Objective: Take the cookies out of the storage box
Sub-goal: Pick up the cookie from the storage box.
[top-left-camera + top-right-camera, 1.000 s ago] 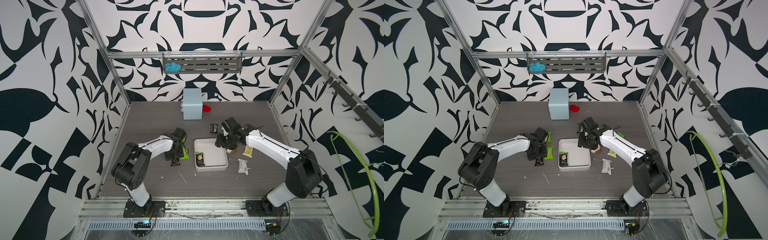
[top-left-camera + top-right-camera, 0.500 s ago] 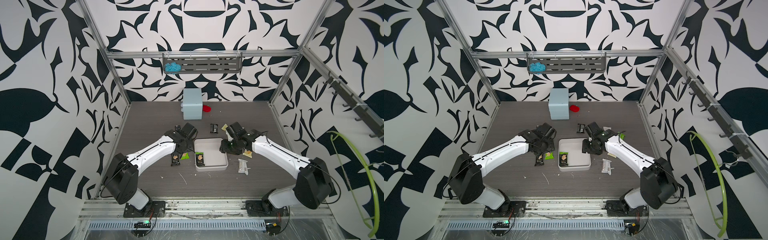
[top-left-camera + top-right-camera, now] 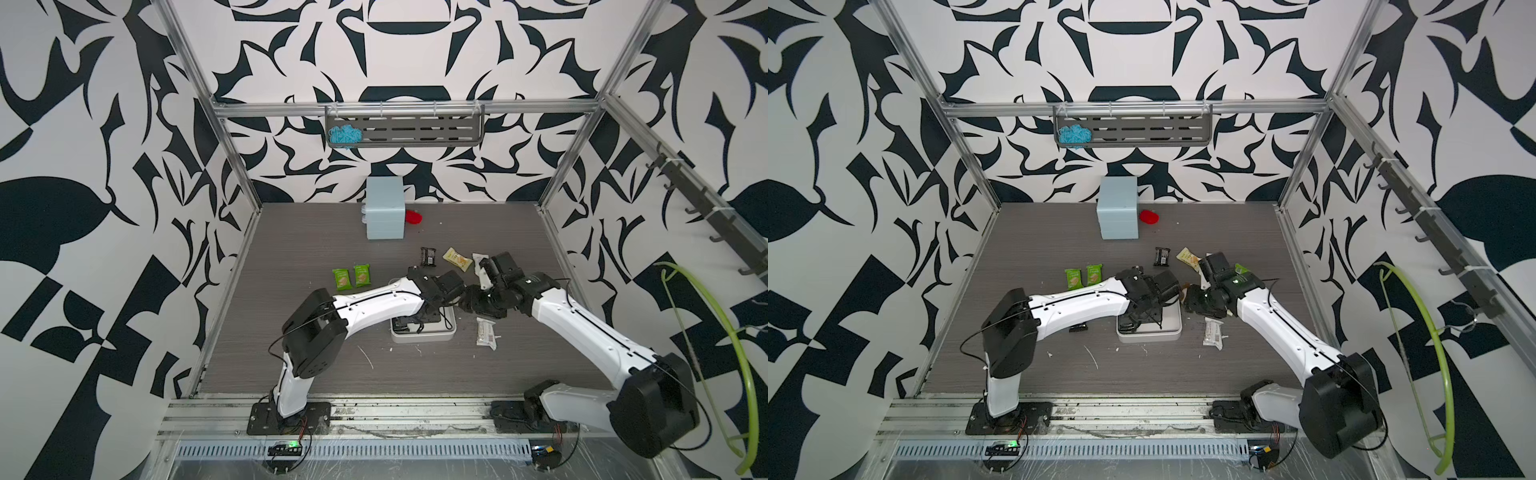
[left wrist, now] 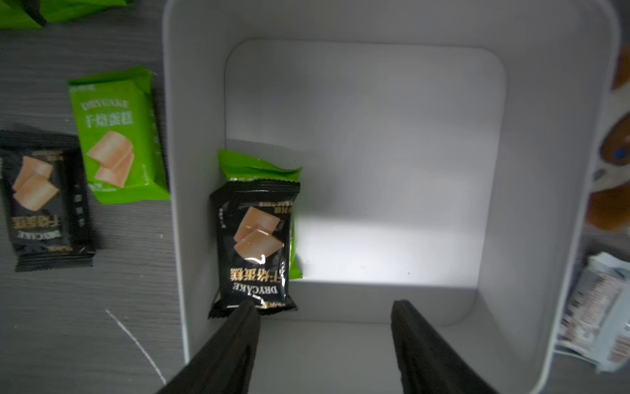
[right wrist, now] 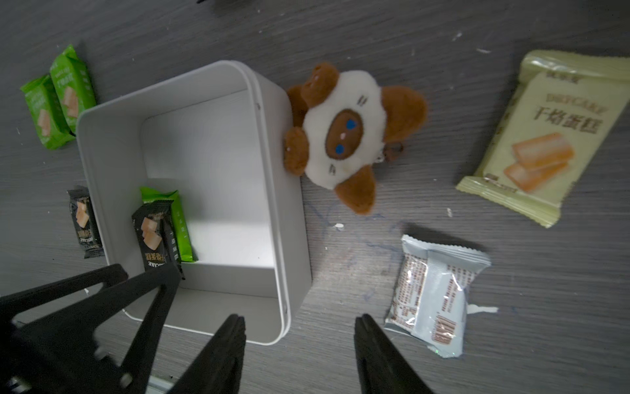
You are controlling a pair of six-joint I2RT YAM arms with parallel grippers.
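Observation:
The white storage box (image 3: 422, 337) (image 3: 1150, 336) lies mid-table. Inside it, by one wall, a black cookie packet (image 4: 254, 245) (image 5: 153, 235) lies on a green one (image 4: 259, 170). My left gripper (image 4: 324, 307) (image 3: 415, 321) is over the box, open, with nothing between its fingers; one fingertip (image 4: 247, 312) overlaps the black packet's end. My right gripper (image 5: 300, 319) (image 3: 468, 301) is open and empty above the box's corner and the table beside it. Other cookies lie outside: green (image 3: 342, 278) (image 4: 116, 136), black (image 3: 428, 256) (image 4: 44, 201), cream-yellow (image 5: 545, 136), white (image 5: 439, 293).
A brown-and-white plush toy (image 5: 341, 129) lies against the box's outer wall. A light-blue drawer cabinet (image 3: 385, 214) and a small red thing (image 3: 413, 217) stand at the back. A wall rack (image 3: 405, 129) holds blue yarn. A green hose (image 3: 706, 332) hangs at the right.
My left arm has swung right, from the packets left of the box to over the box, its jaws widening a little. The right gripper has drifted slightly right and nearer.

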